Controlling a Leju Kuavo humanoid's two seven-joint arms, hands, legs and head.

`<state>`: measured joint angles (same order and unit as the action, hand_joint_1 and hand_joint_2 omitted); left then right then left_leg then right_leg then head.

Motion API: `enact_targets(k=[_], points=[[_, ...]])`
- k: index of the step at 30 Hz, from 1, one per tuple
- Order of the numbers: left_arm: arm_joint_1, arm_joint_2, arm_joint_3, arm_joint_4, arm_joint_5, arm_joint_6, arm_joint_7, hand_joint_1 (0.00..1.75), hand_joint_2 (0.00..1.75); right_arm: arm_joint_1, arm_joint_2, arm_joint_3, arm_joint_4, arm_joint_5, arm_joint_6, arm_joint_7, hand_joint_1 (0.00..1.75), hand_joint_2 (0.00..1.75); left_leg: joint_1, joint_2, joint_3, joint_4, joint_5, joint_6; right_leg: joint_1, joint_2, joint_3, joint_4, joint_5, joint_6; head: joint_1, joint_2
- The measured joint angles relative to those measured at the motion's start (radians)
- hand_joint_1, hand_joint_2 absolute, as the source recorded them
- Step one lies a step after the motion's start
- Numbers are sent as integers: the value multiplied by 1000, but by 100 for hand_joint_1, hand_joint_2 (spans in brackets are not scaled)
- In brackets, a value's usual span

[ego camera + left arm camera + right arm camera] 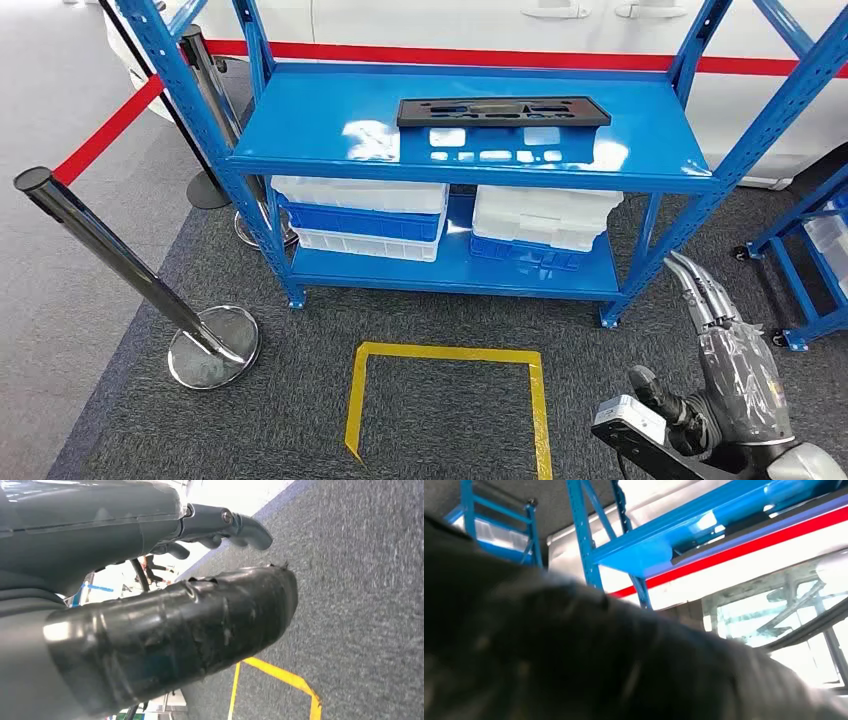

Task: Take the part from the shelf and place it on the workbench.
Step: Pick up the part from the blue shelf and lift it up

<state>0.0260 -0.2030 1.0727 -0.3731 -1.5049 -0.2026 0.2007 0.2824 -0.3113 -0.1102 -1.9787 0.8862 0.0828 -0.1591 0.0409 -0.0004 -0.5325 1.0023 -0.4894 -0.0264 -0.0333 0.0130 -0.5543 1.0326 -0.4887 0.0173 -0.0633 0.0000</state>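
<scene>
A: On the upper blue shelf (330, 130), near its back edge – black flat part (503, 111), long, w/ cut-outs, lying flat. Nothing touching it.

B: Below that?

A: Lower deck has stacked bins (362, 215), white & blue, two piles side by side.

B: Floor?

A: Dark grey carpet (130, 400) under the rack, w/ a yellow tape outline (445, 385) marked in front of it, open toward the robot. Lighter grey floor off to the left. Chrome stanchion (120, 280) leaning across the left side, red belt (105, 130) running from it. White car w/ red stripe (460, 57) behind the rack. Second blue rack (805, 250) at the right edge.

B: Hands?

A: Right hand (725, 350) low, right of the tape, well apart from the part; fingers stretched out & spread, holding nothing. Left hand (165, 595) in the left wrist view, over carpet & tape: thumb extended, dark fingers slightly curled, nothing in them.

B: Right wrist view?

A: Blurry dark mass up close; blue rack frame & red stripe behind.
</scene>
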Motion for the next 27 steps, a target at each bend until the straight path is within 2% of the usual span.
enact_targets(k=[2, 3, 5, 6, 7, 8, 9, 10, 11, 12, 13, 15, 17, 18, 19, 21, 22, 23, 24, 25, 26, 27], points=[[-1, 0, 0, 0, 0, 0, 0, 0, 0, 0, 0, 0, -1, 0, 0, 0, 0, 0, 2, 1, -12, 32, -20, 1, 1, -2, 3, -2, 0, -11, 0, 0], [-2, 0, 0, 0, 0, 0, 0, 0, 0, 0, 0, 0, -2, 0, -1, 0, 0, 0, 2, 1, -34, 78, -46, 1, 3, -4, 5, -3, -1, -19, 0, 0], [-2, 0, 0, 0, 0, 0, 0, 0, 0, 0, 0, 0, -2, 0, -1, 0, 0, 0, -3, 1, -105, 218, -107, 8, 11, -7, 7, -3, -4, -31, 0, 0], [-1, 0, 0, 0, 0, 0, 0, 0, 0, 0, 0, 0, -2, 0, -1, 0, 0, 0, -7, 1, -139, 281, -127, 12, 16, -7, 8, -3, -6, -35, 0, 0], [1, 1, 0, 0, 0, 0, 0, 0, 0, 1, 0, 0, -2, 0, -1, 0, 0, 0, -11, 1, -160, 313, -126, 17, 20, -7, 11, -3, -8, -37, 0, 0], [1, 1, 0, 0, 0, 0, 0, 0, 0, 1, 0, 0, -2, 0, -1, 0, 0, 0, -15, 1, -163, 307, -106, 23, 25, -6, 15, -3, -11, -40, 0, 0], [2, 1, 0, 0, 0, 0, 0, 0, 0, 1, 0, 0, -2, 0, -1, 0, 0, 0, -19, 1, -146, 261, -70, 31, 28, -6, 21, -3, -15, -41, 0, 0], [2, 1, 0, 0, 0, 0, 0, 0, 0, 1, 0, 0, -2, 0, -1, 0, 0, 0, -24, 0, -118, 193, -28, 40, 30, -5, 27, -3, -20, -41, 0, 0], [2, 1, 0, 0, 0, 0, 0, 0, 0, 0, 0, 0, -2, 0, -1, 0, 0, 0, -30, -1, -90, 126, 1, 48, 33, -5, 31, -2, -25, -38, 0, 0], [1, 1, 0, 0, 0, 0, 0, 0, 0, 0, 0, 0, -2, 0, -1, 0, 0, 44, -34, -1, -68, 77, 18, 54, 34, -4, 33, 0, -29, -35, 0, 0], [1, 1, 0, 0, 0, 0, 0, 0, 0, 0, 0, 1, -2, 0, -1, 0, 0, 87, -37, -2, -57, 49, 22, 57, 35, -3, 32, 0, -32, -30, 0, 0], [1, 1, 0, 0, 0, 0, 0, 0, 0, 0, 0, 1, -2, 0, -1, 0, 0, 175, -39, -2, -51, 35, 18, 59, 35, -2, 33, -4, -33, -20, 0, 0], [1, 1, 0, 0, 0, 0, 0, 0, 0, -1, -1, 1, -2, 0, -1, -1, 0, 175, -35, -1, -40, 19, 21, 65, 33, -4, 34, 6, -44, -10, 1, 0], [1, 0, 0, 0, 0, 0, -1, 0, 0, -2, -1, 1, -2, -1, -1, -1, 0, 175, -33, 0, -33, 11, 22, 69, 32, -6, 23, 35, -61, -6, 2, 0], [1, 0, 0, 0, 0, 0, -1, 0, 0, -3, -2, 2, -2, -1, 0, -1, 0, 175, -32, 0, -27, 6, 21, 72, 29, -7, -2, 86, -87, -1, 2, 0], [1, 0, 0, 0, 0, 0, -2, 0, 0, -4, -2, 5, -1, -2, 1, -1, 0, 175, -33, 1, -22, 5, 17, 76, 24, -8, -77, 215, -136, 5, 3, 0], [1, 0, 0, 0, 0, 0, -1, 0, 0, -4, -2, 7, 0, -2, 2, -1, 0, 175, -34, 1, -20, 6, 13, 76, 22, -8, -106, 256, -141, 8, 3, 0], [1, 0, 0, 0, 0, 0, -1, 0, 0, -4, -2, 9, 0, -2, 3, -1, 0, 175, -34, 1, -15, 6, 10, 75, 21, -8, -118, 261, -124, 9, 3, 0], [1, 0, 0, 0, 0, 0, -1, 0, 0, -4, -2, 10, 0, -2, 3, -1, 0, 175, -34, 1, -9, 6, 6, 74, 20, -8, -108, 225, -87, 8, 3, 0], [1, 0, 0, 0, 0, 0, -1, 0, 0, -4, -2, 12, 0, -2, 4, -1, 0, 175, -34, 0, -1, 6, 0, 72, 20, -9, -82, 158, -40, 5, 3, 0], [2, 0, 0, 0, 0, 0, -2, 0, 0, -5, -2, 13, 1, -2, 4, -1, 0, 175, -35, 0, 6, 6, -5, 69, 22, -10, -53, 93, -6, 1, 3, 0], [1, -1, 0, 1, 0, 0, -1, 0, 0, -6, -2, 14, 0, -2, 3, -1, 0, 175, -36, -1, 11, 7, -10, 64, 26, -11, -29, 38, 16, -5, 3, 0]])
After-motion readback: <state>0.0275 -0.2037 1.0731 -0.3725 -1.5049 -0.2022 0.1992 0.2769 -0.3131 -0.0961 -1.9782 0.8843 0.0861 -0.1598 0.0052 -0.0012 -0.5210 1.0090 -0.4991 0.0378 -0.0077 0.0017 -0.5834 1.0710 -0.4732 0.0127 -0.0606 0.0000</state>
